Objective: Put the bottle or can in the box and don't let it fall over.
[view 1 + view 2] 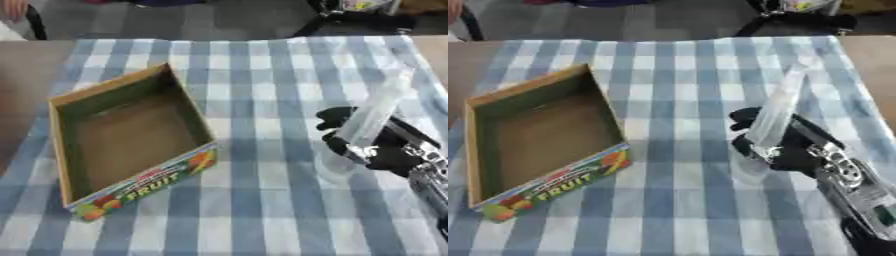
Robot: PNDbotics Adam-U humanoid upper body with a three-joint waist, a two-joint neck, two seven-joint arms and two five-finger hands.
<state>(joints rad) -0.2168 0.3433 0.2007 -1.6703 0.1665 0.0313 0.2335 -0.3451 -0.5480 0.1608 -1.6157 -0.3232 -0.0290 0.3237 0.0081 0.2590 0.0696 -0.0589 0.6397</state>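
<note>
Here the right hand (785, 145) is curled round a clear bottle (776, 112), tilted above the checked cloth (675, 200), well right of the box (500, 107).

The clear bottle (776, 111) is blurred, so its cap and any label cannot be made out. The right hand (785, 145) covers the bottle's lower part, and its fingers (745, 116) show as separate dark shapes. The right arm (859, 195) is cut off at the lower right corner.

Black robot hand (785, 147) (silver metal at the wrist) on dark forearm.
</note>
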